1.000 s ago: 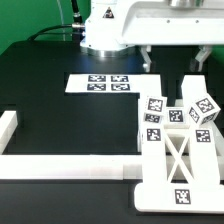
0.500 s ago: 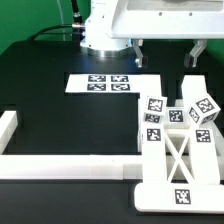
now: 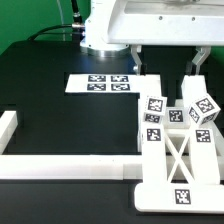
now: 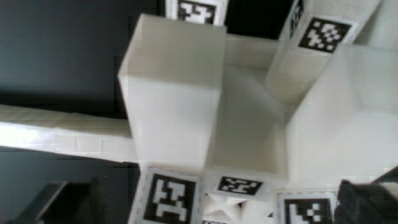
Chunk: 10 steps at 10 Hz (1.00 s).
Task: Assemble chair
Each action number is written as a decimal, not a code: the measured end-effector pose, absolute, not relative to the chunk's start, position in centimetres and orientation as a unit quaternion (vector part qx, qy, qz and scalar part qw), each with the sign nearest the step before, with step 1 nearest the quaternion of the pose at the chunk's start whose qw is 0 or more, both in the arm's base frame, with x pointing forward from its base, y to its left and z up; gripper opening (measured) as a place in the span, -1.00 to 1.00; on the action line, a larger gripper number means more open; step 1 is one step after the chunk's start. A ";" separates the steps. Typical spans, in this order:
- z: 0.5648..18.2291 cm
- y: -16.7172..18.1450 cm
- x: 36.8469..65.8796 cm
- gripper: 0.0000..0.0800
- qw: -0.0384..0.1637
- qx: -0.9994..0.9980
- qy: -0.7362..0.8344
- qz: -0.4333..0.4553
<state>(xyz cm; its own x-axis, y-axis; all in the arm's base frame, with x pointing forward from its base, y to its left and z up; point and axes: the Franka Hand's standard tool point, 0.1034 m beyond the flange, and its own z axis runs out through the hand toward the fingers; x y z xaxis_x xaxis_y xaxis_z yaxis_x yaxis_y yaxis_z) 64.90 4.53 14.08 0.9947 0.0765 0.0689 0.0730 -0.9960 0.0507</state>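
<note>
The black counter [image 3: 60, 120] is seen beneath the pincer [image 3: 165, 62], whose fingers are held apart and empty. The chunky white plastic tagged chair [image 3: 178, 150] stands directly below it, against the white border rail [image 3: 70, 166]. A misaligned descent could knock its upright tagged blocks askew.

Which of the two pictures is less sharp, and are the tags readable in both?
The wrist view is softer: the chair fills the picture up close, its edges and tags slightly blurred, though tag patterns still show. The exterior view is sharper; the chair and marker board show crisp tags, with flat white plastic hiding surface detail.
</note>
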 end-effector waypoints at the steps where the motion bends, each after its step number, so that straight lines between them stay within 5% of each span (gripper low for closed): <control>1: 13.8 4.7 64.7 0.62 0.024 0.998 0.039 0.036; 10: 11.4 5.3 62.0 0.62 0.025 0.995 0.054 0.076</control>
<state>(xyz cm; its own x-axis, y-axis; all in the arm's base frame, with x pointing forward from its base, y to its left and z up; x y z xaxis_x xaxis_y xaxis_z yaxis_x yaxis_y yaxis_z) 61.96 5.32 11.39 0.9827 0.1122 0.1476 0.1046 -0.9928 0.0583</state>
